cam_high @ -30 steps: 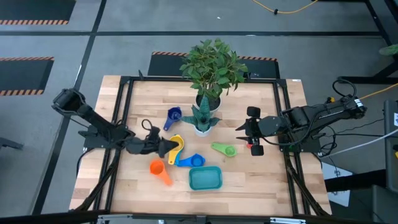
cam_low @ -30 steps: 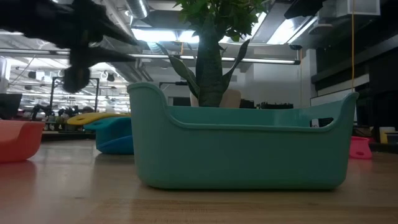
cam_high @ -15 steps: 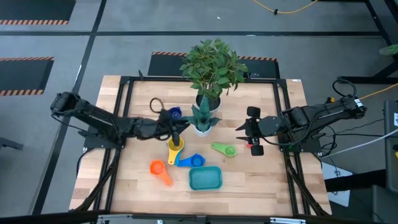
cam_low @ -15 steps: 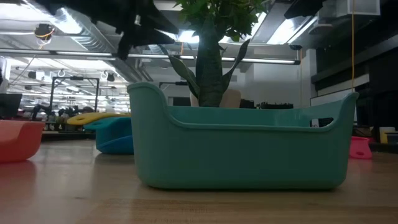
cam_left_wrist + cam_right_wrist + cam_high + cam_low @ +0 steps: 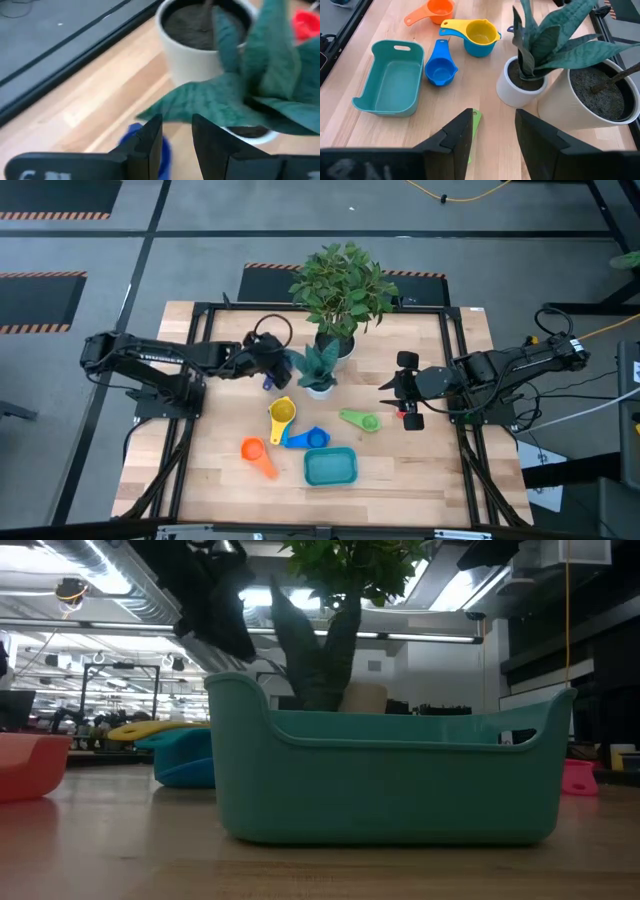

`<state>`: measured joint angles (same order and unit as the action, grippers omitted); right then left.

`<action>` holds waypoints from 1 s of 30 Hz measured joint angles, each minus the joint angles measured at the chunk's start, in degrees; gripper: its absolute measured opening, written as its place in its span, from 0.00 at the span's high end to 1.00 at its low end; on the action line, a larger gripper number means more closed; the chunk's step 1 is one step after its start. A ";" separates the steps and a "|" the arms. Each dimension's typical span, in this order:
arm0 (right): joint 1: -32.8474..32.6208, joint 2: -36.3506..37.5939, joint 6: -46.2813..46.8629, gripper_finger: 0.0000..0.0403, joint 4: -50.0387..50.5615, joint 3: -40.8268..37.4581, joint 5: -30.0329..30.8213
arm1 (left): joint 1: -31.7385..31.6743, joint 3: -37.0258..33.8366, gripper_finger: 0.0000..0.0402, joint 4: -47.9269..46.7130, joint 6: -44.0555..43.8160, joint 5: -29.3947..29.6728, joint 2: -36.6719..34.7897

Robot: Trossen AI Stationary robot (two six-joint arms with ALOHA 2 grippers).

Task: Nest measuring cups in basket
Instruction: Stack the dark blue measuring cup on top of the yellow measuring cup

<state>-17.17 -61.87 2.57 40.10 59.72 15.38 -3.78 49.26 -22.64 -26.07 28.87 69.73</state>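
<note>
Nothing is in the basket yet: the teal basket sits empty at the near edge of the table, seen hollow in the right wrist view, and every measuring cup in view lies outside it. The orange cup lies off the basket's left end, the blue cup is just beside its far left corner, and the yellow cup sits stacked on a light-blue one a little farther back; the green cup lies apart toward the right arm, and a red cup shows almost under that arm's fingers. So the whole gathering is, by my reading, still to do. The left gripper is the one at work: its arm stretches across the left half of the table, with the wrist reaching toward the two plant pots. Directly below its fingers lies the dark-blue cup, partly hidden by them, with the small white pot of the spiky-leaved plant just ahead and the larger pot beyond. Its fingers stand parted with a narrow gap and hold nothing. The right gripper waits on the right side of the table, fingers spread and empty, the green cup just ahead of them.
</note>
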 joint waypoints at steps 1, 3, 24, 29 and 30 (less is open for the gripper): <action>0.00 0.00 0.00 0.62 -0.02 0.00 0.00 | -0.64 0.04 0.75 -0.40 0.57 -0.01 0.00; 0.00 0.00 0.00 0.62 -0.01 0.00 0.00 | -1.82 0.04 0.75 -1.21 1.96 -0.03 0.00; 0.01 0.00 0.13 0.62 -0.01 0.00 0.00 | -9.07 -1.78 0.75 -2.57 7.22 -3.59 0.00; 0.00 0.00 0.15 0.62 -0.02 0.00 0.00 | -13.83 -3.62 0.75 -2.44 7.22 -9.45 0.00; 0.00 0.00 0.15 0.62 0.00 0.00 0.00 | -14.76 -4.17 0.75 -2.34 7.22 -10.53 0.00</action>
<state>-17.17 -61.87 2.72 40.10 59.72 15.38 -18.54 45.09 -24.99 -18.85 18.34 69.73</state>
